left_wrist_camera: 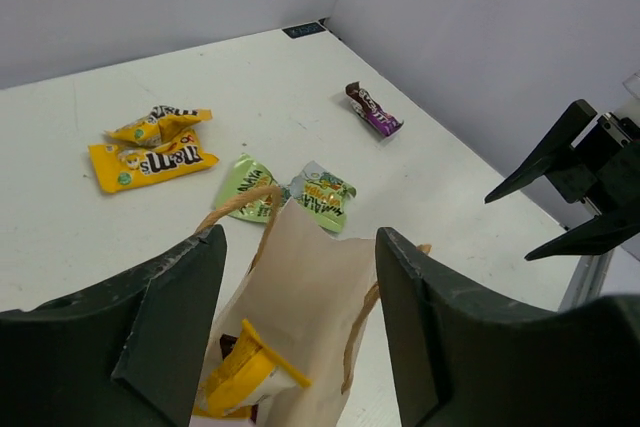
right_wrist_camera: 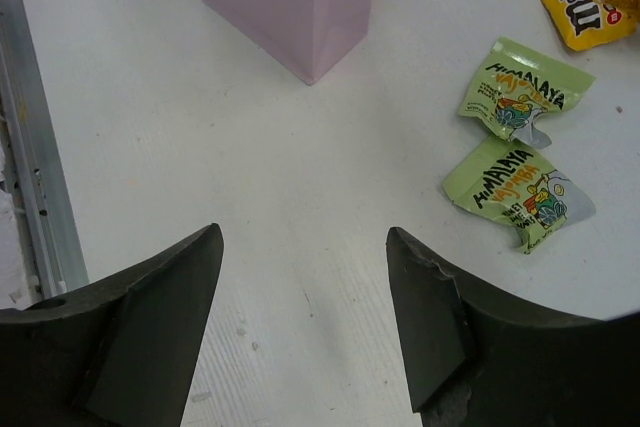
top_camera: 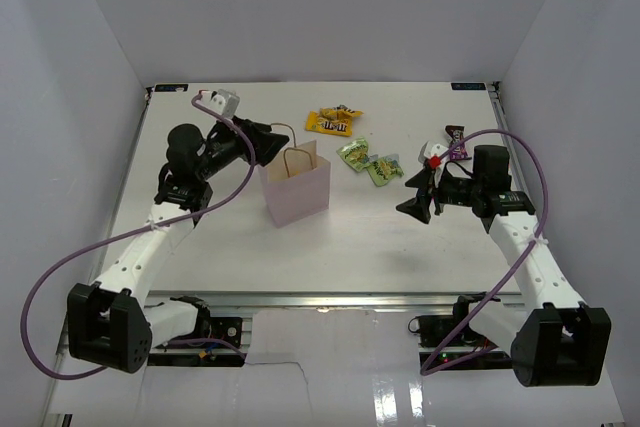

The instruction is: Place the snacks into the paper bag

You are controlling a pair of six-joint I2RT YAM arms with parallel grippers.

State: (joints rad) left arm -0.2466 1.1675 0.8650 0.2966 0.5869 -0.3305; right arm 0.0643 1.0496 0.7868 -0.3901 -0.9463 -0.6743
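Observation:
The pale pink paper bag point(top_camera: 296, 189) stands upright left of the table's middle. In the left wrist view the paper bag point(left_wrist_camera: 310, 287) is open and holds a yellow packet point(left_wrist_camera: 238, 375) on something dark. My left gripper point(top_camera: 277, 143) is open and empty just above the bag's mouth, with the jaws either side of it point(left_wrist_camera: 300, 237). Two yellow snacks point(top_camera: 331, 122), two lime-green ones point(top_camera: 353, 152) point(top_camera: 384, 169) and a purple one point(top_camera: 456, 136) lie on the table behind and to the right of the bag. My right gripper point(top_camera: 415, 193) is open and empty, hovering right of the bag point(right_wrist_camera: 300, 235).
White walls close in the table on three sides. A metal rail point(right_wrist_camera: 30, 167) runs along the near edge. The purple cable point(top_camera: 520, 152) loops over the right arm. The green packets point(right_wrist_camera: 520, 92) point(right_wrist_camera: 515, 192) lie to the left of the right jaws.

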